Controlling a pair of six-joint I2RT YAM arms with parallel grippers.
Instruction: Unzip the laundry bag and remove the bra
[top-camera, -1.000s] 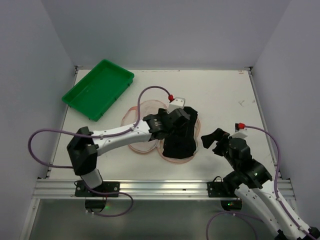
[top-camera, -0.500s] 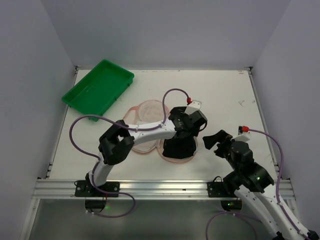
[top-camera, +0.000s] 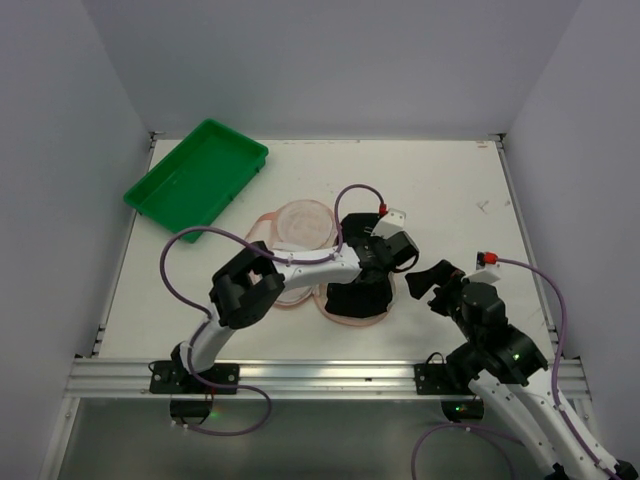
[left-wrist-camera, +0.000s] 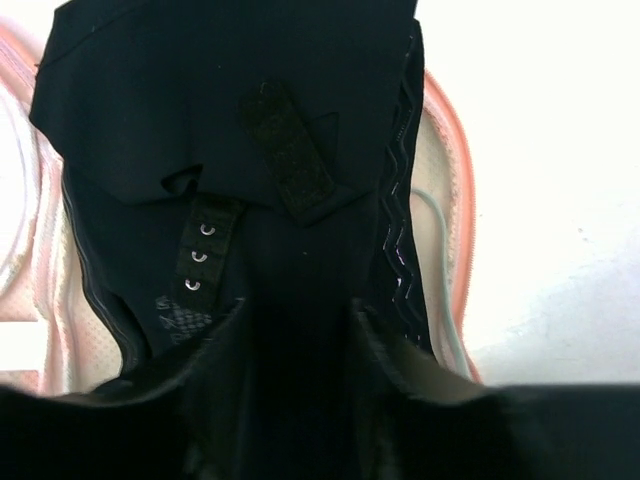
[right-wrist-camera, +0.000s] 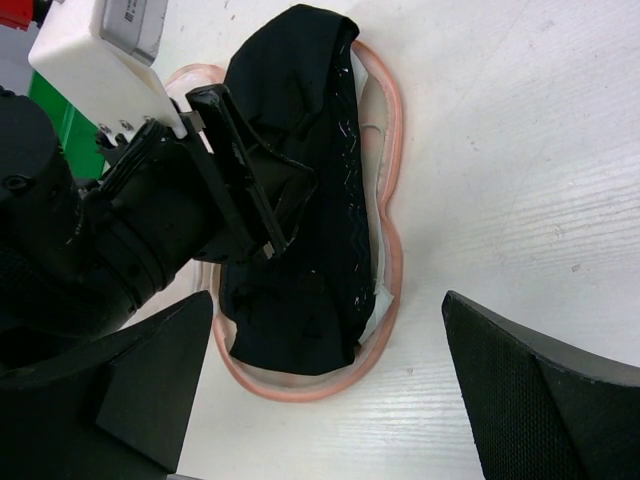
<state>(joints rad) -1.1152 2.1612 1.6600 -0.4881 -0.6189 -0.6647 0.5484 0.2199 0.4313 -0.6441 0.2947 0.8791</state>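
The laundry bag lies unzipped on the table, its pink-trimmed rim spread flat. The bra rests in the right lobe, showing mostly black fabric with a hook strip. My left gripper is pressed down onto the bra, and its fingers stand close together on a fold of the black fabric. In the right wrist view the left gripper bunches that fabric. My right gripper hovers wide open just right of the bag, holding nothing.
A green tray sits at the far left corner of the table. The left arm's purple cable loops above the table left of the bag. White walls close in the table on three sides.
The left arm folded its elbow in and the gripper moved right and down onto the bra while its jaws narrowed. The right arm stayed almost still, open.
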